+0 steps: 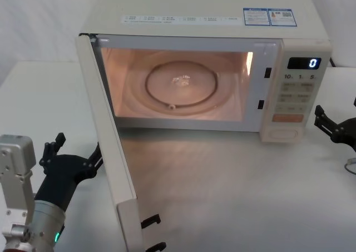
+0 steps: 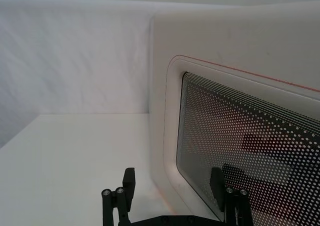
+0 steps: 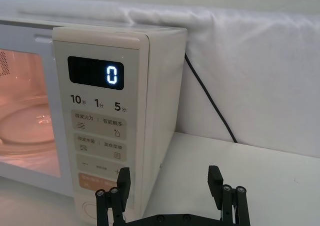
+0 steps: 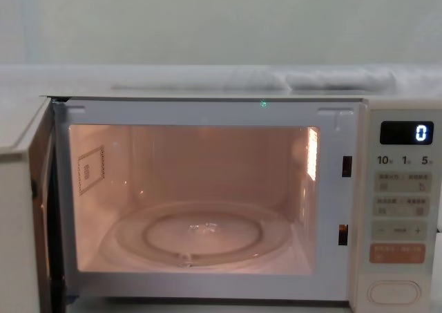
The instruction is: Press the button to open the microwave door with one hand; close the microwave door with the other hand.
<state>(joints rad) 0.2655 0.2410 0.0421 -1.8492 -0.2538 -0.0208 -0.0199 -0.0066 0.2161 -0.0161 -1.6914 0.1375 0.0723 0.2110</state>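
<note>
Already the door [image 1: 108,146] stands swung wide on its hinge at the robot's left, edge-on toward the robot in the head view, cavity lit inside w/ the glass turntable [image 1: 181,88] bare. So the open half looks done; the step in hand, as I judge it, is the close.

Left gripper [image 1: 75,157] sits just beside the door's outer face, fingers spread wide, holding nothing. In the left wrist view the outer face w/ its dotted window [image 2: 250,151] is right ahead, one fingertip [image 2: 216,181] over the glass area, the other [image 2: 129,178] off past the door's rounded edge. Can't tell if it's touching yet.

To do it well: push w/ the flat of the fingers on the cream frame near the free edge, not on the glass and not near the hinge, so the leverage is good. Follow the door's arc round rather than shoving straight, and carry through until the latch hooks [image 1: 151,232] on the free edge seat in the slots [image 1: 267,72] beside the panel. Keep the fingers clear of the gap as it shuts.

Button [image 1: 284,133] is at the bottom of the control panel, under the orange key [image 1: 287,118]. Right gripper [image 1: 334,127] hangs near, just right of the microwave, fingers wide, empty, apart from the button.
</note>
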